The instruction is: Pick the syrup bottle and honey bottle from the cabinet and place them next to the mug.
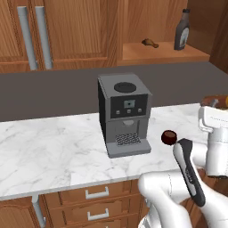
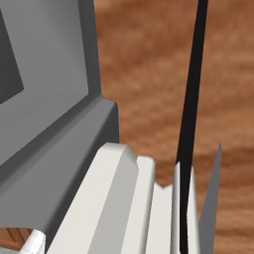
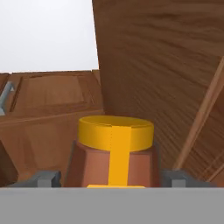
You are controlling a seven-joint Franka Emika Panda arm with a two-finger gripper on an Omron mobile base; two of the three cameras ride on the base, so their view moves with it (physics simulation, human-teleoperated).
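The honey bottle [image 3: 114, 151], amber with a yellow top, sits between my two dark fingertips in the hand view, with my gripper [image 3: 111, 180] shut on it. In the left base view the honey bottle [image 1: 217, 101] shows at the right edge, held above the counter, right of the mug [image 1: 168, 137]. The mug is small, dark maroon, and stands on the marble counter. The tall dark syrup bottle [image 1: 182, 30] stands upright in the open cabinet [image 1: 165, 53] at the upper right.
A grey coffee machine [image 1: 124, 114] stands mid-counter, left of the mug. A small brown drumstick-shaped item [image 1: 150, 42] lies on the cabinet floor left of the syrup bottle. Closed doors with grey handles [image 1: 35, 36] are upper left. The white marble counter [image 1: 49, 147] stretches left.
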